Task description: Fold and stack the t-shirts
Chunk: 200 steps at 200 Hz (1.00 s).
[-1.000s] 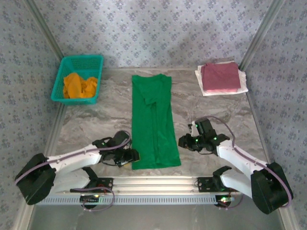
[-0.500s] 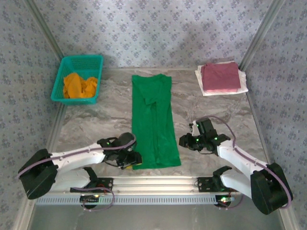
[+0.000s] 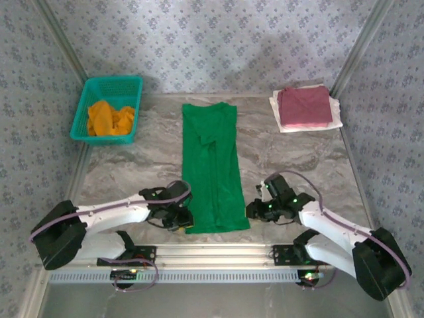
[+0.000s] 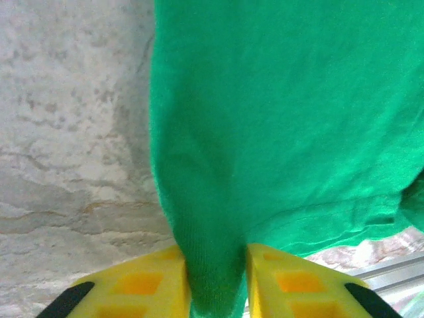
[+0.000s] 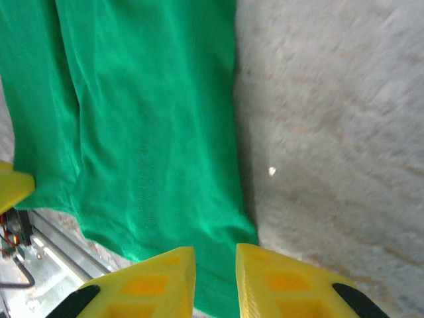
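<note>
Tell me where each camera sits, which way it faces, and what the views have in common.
Top external: fixed above and behind the arms, looking down over the table; both arms show, reaching in from the near edge.
Left wrist: on the left wrist, facing the green shirt's near left corner; the left gripper's yellow fingers show.
Right wrist: on the right wrist, facing its near right corner; the right gripper's fingers show.
Both wrist views share the green shirt's near hem.
</note>
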Each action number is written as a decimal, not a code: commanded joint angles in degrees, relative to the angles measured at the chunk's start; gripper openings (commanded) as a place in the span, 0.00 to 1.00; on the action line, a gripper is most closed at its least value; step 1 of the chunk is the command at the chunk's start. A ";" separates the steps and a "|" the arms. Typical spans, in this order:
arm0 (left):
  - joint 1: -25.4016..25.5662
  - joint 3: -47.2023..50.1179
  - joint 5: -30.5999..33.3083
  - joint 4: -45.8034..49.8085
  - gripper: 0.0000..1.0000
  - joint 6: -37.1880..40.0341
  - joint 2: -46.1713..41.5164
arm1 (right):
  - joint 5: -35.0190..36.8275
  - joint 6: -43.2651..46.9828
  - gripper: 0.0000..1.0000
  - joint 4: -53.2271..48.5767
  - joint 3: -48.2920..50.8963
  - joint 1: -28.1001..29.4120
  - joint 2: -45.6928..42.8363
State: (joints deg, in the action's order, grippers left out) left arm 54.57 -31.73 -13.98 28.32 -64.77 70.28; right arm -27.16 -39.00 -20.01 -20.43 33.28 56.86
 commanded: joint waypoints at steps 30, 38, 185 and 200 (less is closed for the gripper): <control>0.54 -1.72 2.25 1.47 0.00 0.54 -0.53 | 2.42 -2.58 0.35 -6.23 1.13 5.49 -3.26; 0.54 -1.63 2.77 1.98 0.00 0.50 -0.96 | 3.10 -3.21 0.37 -6.98 1.26 5.66 -4.35; 0.63 2.96 3.56 -1.86 0.00 -1.10 -4.74 | 3.22 -11.56 0.40 4.00 0.52 12.18 3.76; 0.63 3.18 3.82 -1.63 0.00 -1.12 -5.41 | 3.66 -12.25 0.40 3.76 -0.38 13.15 4.13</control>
State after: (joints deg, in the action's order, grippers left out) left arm 54.68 -29.06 -11.05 26.79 -64.62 66.52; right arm -20.53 -49.34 -24.82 -20.51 43.38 58.61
